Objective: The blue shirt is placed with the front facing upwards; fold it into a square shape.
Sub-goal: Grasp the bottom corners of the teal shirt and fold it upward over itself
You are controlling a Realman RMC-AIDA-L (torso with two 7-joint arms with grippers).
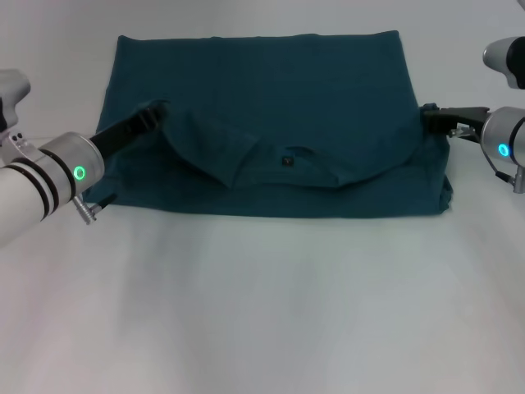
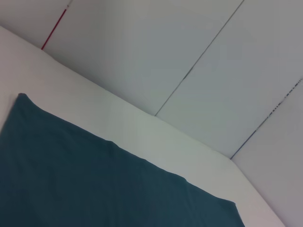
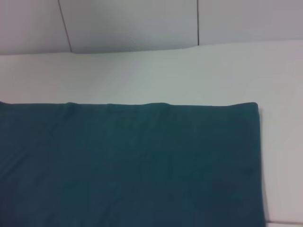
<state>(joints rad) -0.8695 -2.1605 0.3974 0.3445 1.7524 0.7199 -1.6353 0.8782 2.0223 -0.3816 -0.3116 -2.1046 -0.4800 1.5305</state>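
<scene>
— Nearest me on the white table [image 1: 262, 312], what have you got?

— Bare tabletop, then the blue shirt [image 1: 271, 123] lying as a wide, low rectangle. Its near part is a folded-over layer with a curved edge, and the collar label [image 1: 287, 161] sits at the middle of that fold. My left gripper [image 1: 156, 111] is at the shirt's left side, on the folded layer; my right gripper [image 1: 428, 115] is at the shirt's right edge, level with it.

— Are they holding cloth?

— I think each is pinching the fold, but the fingers are dark against dark fabric; both grippers are nearly closed.

— How will it handle?

— Soft, light and limp, in my judgement: it will sag between two grips and drag on the table rather than slide. I would hold it at the outer corners of the folded layer, both sides together, and keep it taut.

— Which way does it point?

— Its long axis runs left to right across me. The collar faces me; the straight far edge [image 3: 156, 105] lies beyond it, toward the wall [image 2: 189, 56].
</scene>
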